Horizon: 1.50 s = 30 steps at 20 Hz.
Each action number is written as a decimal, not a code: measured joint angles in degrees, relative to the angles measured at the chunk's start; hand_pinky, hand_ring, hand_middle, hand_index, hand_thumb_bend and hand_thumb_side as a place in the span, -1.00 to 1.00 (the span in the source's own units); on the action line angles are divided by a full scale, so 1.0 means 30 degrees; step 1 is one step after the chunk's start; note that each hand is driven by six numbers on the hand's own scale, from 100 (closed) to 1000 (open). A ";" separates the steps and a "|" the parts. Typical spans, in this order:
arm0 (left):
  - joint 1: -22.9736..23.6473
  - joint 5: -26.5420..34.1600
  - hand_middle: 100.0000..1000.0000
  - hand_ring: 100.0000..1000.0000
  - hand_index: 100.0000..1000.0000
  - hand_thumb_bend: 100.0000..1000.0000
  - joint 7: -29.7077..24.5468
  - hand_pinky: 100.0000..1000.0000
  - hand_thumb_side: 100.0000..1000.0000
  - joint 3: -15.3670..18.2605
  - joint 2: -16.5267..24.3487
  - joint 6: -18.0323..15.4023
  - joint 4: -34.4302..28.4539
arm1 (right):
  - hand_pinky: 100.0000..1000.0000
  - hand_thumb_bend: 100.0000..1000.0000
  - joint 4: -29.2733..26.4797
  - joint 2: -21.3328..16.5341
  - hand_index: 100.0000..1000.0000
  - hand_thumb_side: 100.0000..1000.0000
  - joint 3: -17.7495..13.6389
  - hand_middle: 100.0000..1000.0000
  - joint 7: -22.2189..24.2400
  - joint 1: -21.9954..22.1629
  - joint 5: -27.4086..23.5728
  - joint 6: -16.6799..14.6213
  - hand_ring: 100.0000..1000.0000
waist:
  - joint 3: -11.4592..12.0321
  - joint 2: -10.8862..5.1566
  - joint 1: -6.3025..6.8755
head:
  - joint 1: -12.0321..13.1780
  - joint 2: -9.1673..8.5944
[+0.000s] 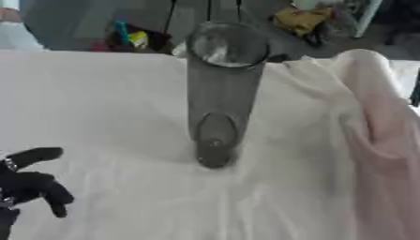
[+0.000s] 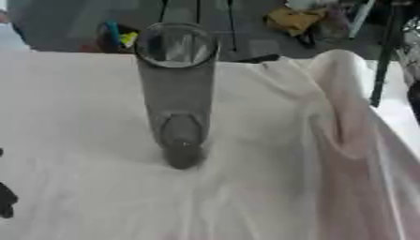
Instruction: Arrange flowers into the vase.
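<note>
A tall clear glass vase (image 1: 220, 89) stands upright on the white tablecloth (image 1: 107, 103), near the middle of the table; I look down into its round mouth and see nothing in it. My left hand (image 1: 31, 185) shows at the lower left edge, black, with fingers relaxed and holding nothing, well to the left of the vase. In the right eye view only a dark tip of that hand (image 2: 6, 200) appears. No flowers are visible. My right hand is out of sight.
The cloth bunches into a raised pinkish-white fold (image 1: 373, 122) along the right side. Beyond the table's far edge lie coloured items (image 1: 131, 38) and a yellow cloth (image 1: 299, 18) on the floor. A dark pole (image 2: 386, 51) stands at far right.
</note>
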 measured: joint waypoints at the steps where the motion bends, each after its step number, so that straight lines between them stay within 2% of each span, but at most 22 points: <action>1: 0.0002 0.0000 0.63 0.02 0.48 -1.00 -0.0015 -0.31 0.99 -0.0001 0.0043 0.0002 0.0000 | -1.00 -1.00 0.0005 -0.0011 -1.00 0.28 0.0002 -1.00 -0.0058 0.0000 0.0124 -0.0125 -0.51 | -0.0011 0.0000 0.0000 | 0.0000 0.0002; 4: 0.0032 0.0000 0.62 0.02 0.48 -1.00 -0.0073 -0.32 1.00 -0.0001 0.0124 0.0019 0.0000 | -1.00 -1.00 0.0005 -0.0095 -1.00 0.24 0.0004 -1.00 -0.0202 0.0072 0.0517 -0.0684 -0.48 | -0.0075 0.0000 0.0000 | 0.0017 0.0006; 10: 0.0060 -0.0001 0.63 0.03 0.48 -1.00 -0.0130 -0.32 1.00 -0.0001 0.0125 0.0047 0.0000 | -1.00 -1.00 -0.0002 -0.0550 -1.00 0.19 0.0004 -1.00 -0.0428 0.0861 0.1869 -0.2530 -0.40 | -0.0116 0.0000 0.0000 | 0.0117 0.0139; 14: 0.0069 -0.0015 0.63 0.03 0.48 -1.00 -0.0175 -0.32 1.00 -0.0001 0.0125 0.0013 0.0000 | -1.00 -1.00 -0.0001 -0.1056 -1.00 0.16 -0.0001 -1.00 -0.0645 0.1363 0.2970 -0.3804 -0.22 | -0.0227 0.0000 0.0000 | 0.0197 0.0152; 16: 0.0079 -0.0032 0.63 0.03 0.48 -1.00 -0.0205 -0.32 1.00 -0.0001 0.0125 -0.0011 0.0000 | -1.00 -1.00 -0.0001 -0.1428 -1.00 0.11 0.0000 -1.00 -0.0648 0.1830 0.4017 -0.4512 0.03 | -0.0288 0.0000 0.0000 | 0.0251 0.0159; 21: 0.0081 -0.0127 0.63 0.03 0.48 -1.00 -0.0226 -0.32 1.00 -0.0001 0.0125 -0.0015 0.0000 | -1.00 -1.00 -0.0010 -0.1828 -1.00 0.10 0.0153 -1.00 -0.1363 0.3169 0.6923 -0.6785 -0.08 | -0.0248 0.0000 0.0000 | 0.0274 0.0159; 23: 0.0081 -0.0179 0.64 0.03 0.48 -1.00 -0.0248 -0.32 1.00 -0.0001 0.0125 -0.0017 0.0000 | -1.00 -1.00 -0.0047 -0.1818 -1.00 0.08 0.0342 -1.00 -0.1902 0.3387 0.7277 -0.7324 -0.10 | -0.0178 0.0000 0.0000 | 0.0265 0.0158; 25: 0.0081 -0.0191 0.64 0.04 0.48 -1.00 -0.0290 -0.32 1.00 -0.0003 0.0123 -0.0040 0.0000 | -1.00 -1.00 -0.0193 -0.1732 -1.00 0.07 0.0541 -1.00 -0.2358 0.3455 0.7435 -0.7850 -0.04 | -0.0149 0.0000 0.0000 | 0.0254 0.0157; 30: 0.0081 -0.0216 0.64 0.04 0.48 -1.00 -0.0347 -0.32 1.00 -0.0003 0.0120 -0.0071 0.0000 | -1.00 -1.00 -0.0658 -0.1672 -1.00 0.08 0.1066 -1.00 -0.2747 0.3801 0.8020 -0.9486 0.02 | -0.0082 0.0019 0.0006 | 0.0231 0.0152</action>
